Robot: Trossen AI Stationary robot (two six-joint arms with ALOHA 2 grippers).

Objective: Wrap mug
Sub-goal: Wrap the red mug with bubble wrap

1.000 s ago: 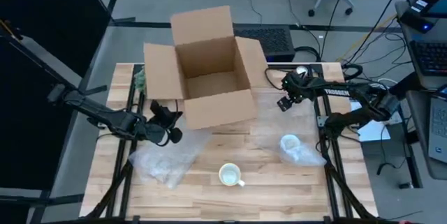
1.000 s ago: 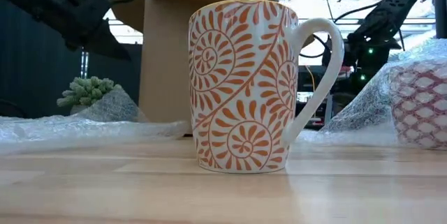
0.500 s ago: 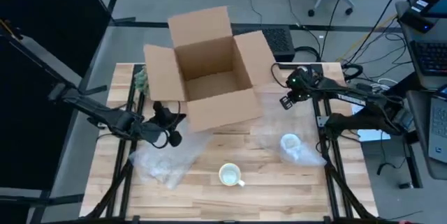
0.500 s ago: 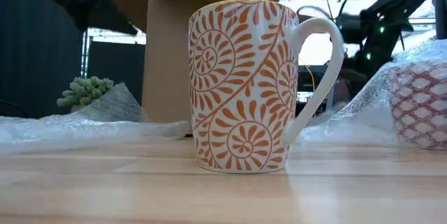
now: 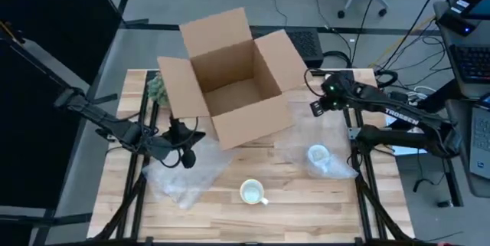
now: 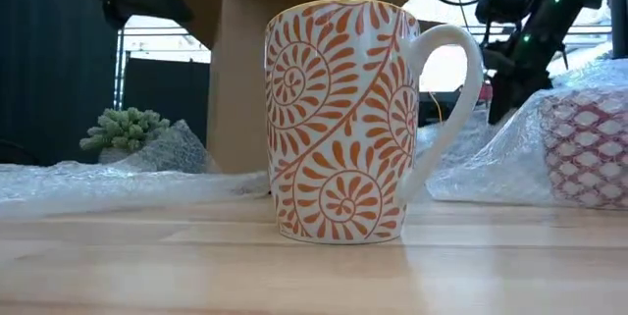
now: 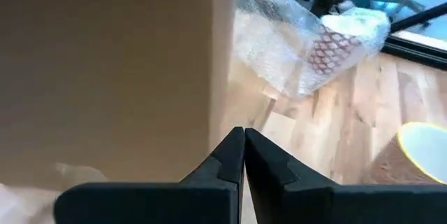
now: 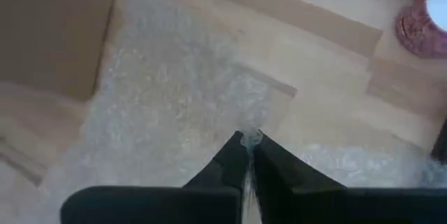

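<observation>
Since a second ago: cardboard box [image 5: 233, 77] turned a little counter-clockwise and nudged toward 3 o'clock; right gripper [image 5: 316, 108] drawn off toward 3 o'clock, away from the box flap; left gripper [image 5: 182, 156] slid slightly toward 6 o'clock.

From above: orange-patterned mug [image 5: 252, 192] standing upright near the 6 o'clock edge of the table [image 5: 298, 200], apart from everything else. Second mug [image 5: 318, 156], part-swathed in bubble wrap [image 5: 337, 171], at about 4 o'clock from centre. Another loose sheet of wrap [image 5: 180, 178] at 8 o'clock, directly beneath the left gripper. Small green plant [image 5: 158, 86] tucked beside the box at 10 o'clock.

At table height: orange mug [image 6: 343, 119] filling the middle, handle toward 3 o'clock, box wall [image 6: 245, 79] behind it, plant [image 6: 123, 129] at 9 o'clock, wrapped mug [image 6: 589, 143] at 3 o'clock.

Left wrist: fingers [image 7: 227, 161] pressed tight together, nothing between them, hard against the box side [image 7: 105, 70]; wrapped mug [image 7: 328, 46] and the rim of the orange mug [image 7: 419, 147] farther off.

Right wrist: fingers [image 8: 269, 158] closed, pinching a thin edge of clear bubble wrap [image 8: 174, 112] lying flat on the wood.
</observation>
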